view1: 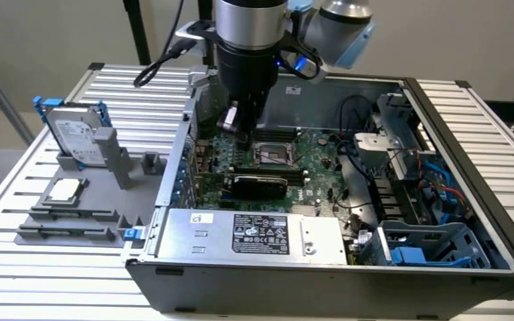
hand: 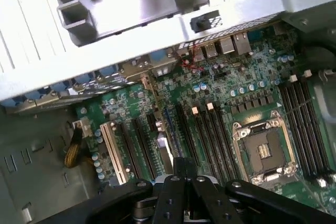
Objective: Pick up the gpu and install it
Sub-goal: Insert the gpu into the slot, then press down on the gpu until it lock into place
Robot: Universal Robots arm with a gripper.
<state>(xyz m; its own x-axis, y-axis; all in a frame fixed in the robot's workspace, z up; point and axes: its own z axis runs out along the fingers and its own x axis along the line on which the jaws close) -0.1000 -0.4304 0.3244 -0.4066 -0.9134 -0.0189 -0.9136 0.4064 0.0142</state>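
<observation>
Tool (view1: 241, 127) hung inside the open computer case (view1: 471, 134), fingers together, holding nothing, above the motherboard (view1: 315, 150) near its CPU socket (hand: 262, 150). Gpu (view1: 257, 182) sat seated across the motherboard's slots, beside the power supply (view1: 248, 234). Hard drive (view1: 71, 130) stood on the table (view1: 43, 267).

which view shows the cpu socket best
The wrist view: the cpu socket lies open and unobstructed on the motherboard. In the exterior view the socket is smaller, just beside the shut gripper.
</observation>
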